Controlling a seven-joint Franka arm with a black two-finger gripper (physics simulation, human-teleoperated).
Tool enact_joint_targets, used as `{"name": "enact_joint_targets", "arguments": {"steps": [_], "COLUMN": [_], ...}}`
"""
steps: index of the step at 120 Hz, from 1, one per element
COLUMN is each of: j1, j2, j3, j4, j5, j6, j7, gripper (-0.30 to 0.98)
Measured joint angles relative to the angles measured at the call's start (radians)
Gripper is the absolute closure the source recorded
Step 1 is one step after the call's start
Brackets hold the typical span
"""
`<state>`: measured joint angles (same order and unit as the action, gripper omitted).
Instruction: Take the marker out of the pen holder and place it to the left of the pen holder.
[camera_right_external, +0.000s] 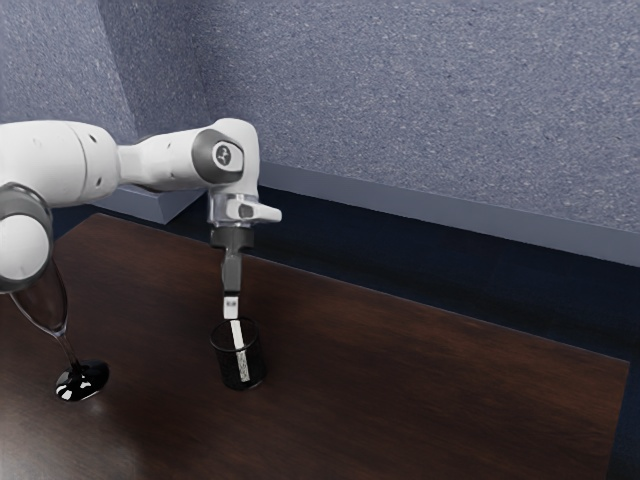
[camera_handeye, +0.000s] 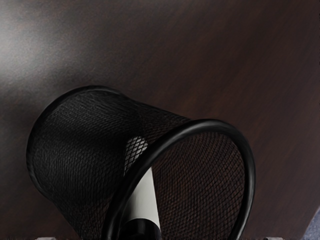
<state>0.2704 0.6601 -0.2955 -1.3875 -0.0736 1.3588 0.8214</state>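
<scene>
My gripper (camera_right_external: 231, 307) points down just above the rim of the black mesh pen holder (camera_right_external: 252, 372) in the exterior view. The white marker (camera_right_external: 239, 352) leans inside the holder, its upper end close below the fingertips. In the wrist view, the pen holder (camera_handeye: 75, 150) appears tilted by the camera's angle, and the marker (camera_handeye: 143, 200) has a black upper end. At that view's lower edge, the tips of my gripper (camera_handeye: 159, 238) stand wide apart, one on either side of the marker. Open, the gripper holds nothing.
A dark glossy round base (camera_right_external: 82, 381) with a clear curved stem stands on the brown wooden table (camera_right_external: 420, 390), toward the exterior view's left, below the arm. The table's far edge runs behind the holder, with a blue-grey wall beyond.
</scene>
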Motion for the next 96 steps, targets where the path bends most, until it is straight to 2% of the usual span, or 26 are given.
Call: {"name": "enact_joint_targets", "arguments": {"steps": [16,68,72,78,96], "j1": [-0.001,-0.005,-0.006,-0.006,-0.003], "j2": [0.001,-0.002,-0.003,-0.004,-0.033], "j3": [-0.001,-0.008,-0.009,-0.010,-0.010], "j4": [0.001,0.030,0.030,0.032,0.032], "j5": [0.001,0.014,0.016,0.020,0.031], "j6": [-0.010,-0.016,-0.017,-0.018,-0.015], "j7": [-0.006,-0.022,-0.022,-0.023,-0.024], "gripper": [0.37,0.53,0.64,0.72,0.78]}}
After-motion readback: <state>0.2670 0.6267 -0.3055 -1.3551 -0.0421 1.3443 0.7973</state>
